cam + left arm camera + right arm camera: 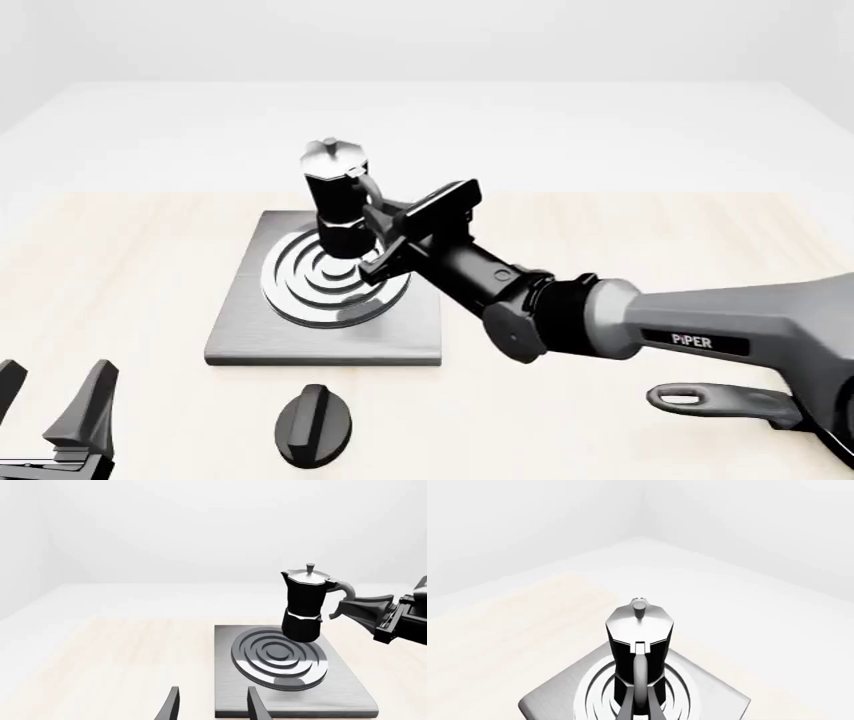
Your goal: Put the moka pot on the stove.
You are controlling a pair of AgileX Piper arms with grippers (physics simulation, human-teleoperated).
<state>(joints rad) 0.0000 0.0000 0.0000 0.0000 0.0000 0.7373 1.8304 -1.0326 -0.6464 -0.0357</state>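
Observation:
The moka pot (335,196), black with a silver lid and knob, stands upright over the far part of the silver ring burner (328,284) on the grey stove (240,340). I cannot tell whether its base touches the burner. My right gripper (380,235) is shut on the pot's curved handle. The left wrist view shows the pot (303,605), the stove (347,690) and the right gripper (341,609). The right wrist view shows the pot (639,640) above the stove (554,700). My left gripper (51,405) is open and empty, near the table's front left.
A black oval knob (315,425) lies on the table just in front of the stove. The right arm (641,330) stretches across from the right. The left gripper's fingers (257,705) show at the stove's near edge in the left wrist view.

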